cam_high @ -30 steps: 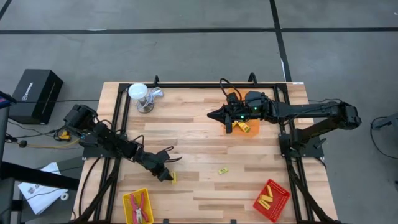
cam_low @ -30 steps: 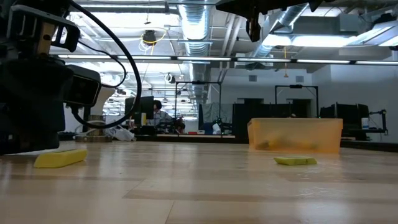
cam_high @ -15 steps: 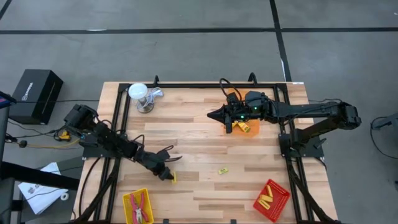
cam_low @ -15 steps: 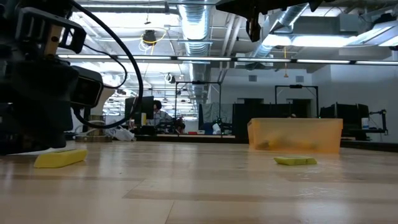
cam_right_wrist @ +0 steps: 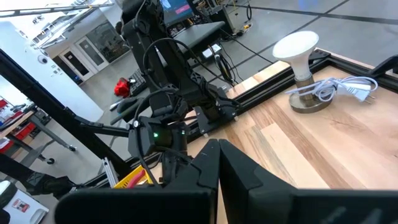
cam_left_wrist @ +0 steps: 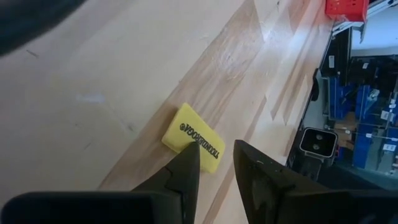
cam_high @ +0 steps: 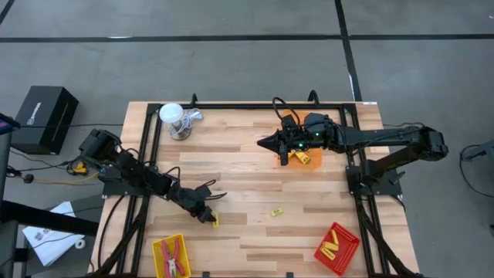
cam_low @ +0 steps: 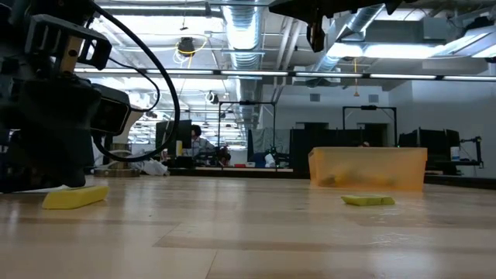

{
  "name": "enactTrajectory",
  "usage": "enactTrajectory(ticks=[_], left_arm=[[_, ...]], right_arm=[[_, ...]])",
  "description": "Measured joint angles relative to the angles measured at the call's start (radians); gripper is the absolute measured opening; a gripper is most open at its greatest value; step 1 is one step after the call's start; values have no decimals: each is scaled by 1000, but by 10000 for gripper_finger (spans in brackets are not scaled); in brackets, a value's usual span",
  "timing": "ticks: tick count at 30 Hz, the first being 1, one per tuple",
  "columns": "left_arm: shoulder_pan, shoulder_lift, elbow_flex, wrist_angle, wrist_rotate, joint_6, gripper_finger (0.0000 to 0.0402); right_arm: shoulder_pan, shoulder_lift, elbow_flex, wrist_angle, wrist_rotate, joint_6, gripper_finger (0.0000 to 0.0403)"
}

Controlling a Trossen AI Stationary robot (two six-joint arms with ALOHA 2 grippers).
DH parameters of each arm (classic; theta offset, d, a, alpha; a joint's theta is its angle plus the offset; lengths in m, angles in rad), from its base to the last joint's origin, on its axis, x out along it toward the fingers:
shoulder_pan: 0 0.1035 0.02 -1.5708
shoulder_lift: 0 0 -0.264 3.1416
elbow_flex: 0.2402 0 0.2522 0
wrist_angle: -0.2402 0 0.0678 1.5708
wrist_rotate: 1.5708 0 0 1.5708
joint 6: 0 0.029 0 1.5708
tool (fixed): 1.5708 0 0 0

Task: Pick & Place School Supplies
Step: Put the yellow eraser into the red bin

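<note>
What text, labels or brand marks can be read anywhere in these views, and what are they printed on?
Yellow block on the table, in front of the left tool: one line of dark capital letters, too blurred to spell out with confidence.
Black box on the floor beside the table: a white logo or wordmark, too small to read.
Monitor in the room behind: bright graphics, no legible words.
Nothing else bears readable text.

The tabletop (cam_high: pixel 247 154) is pale planked wood, smooth with a faint sheen. The yellow eraser (cam_left_wrist: pixel 193 137) looks matt and rubbery. At lower right, the red tray (cam_high: pixel 337 249) looks plastic.
</note>
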Motion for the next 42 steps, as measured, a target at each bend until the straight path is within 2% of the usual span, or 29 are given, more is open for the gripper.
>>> enactTrajectory(ticks=[25,34,39,42], left_arm=[[-21,-7,9,-105,66,-2,95],[-34,-11,8,-89,40,-8,95],[-14,-69,-3,-44,-72,-19,95],[16,-76,-3,-49,-88,-11,95]], right_arm=[[0,0,0,0,0,0,0],[16,0,0,1,0,0,0],[14,0,0,19,0,-1,0],[11,0,0,15,0,-2,0]])
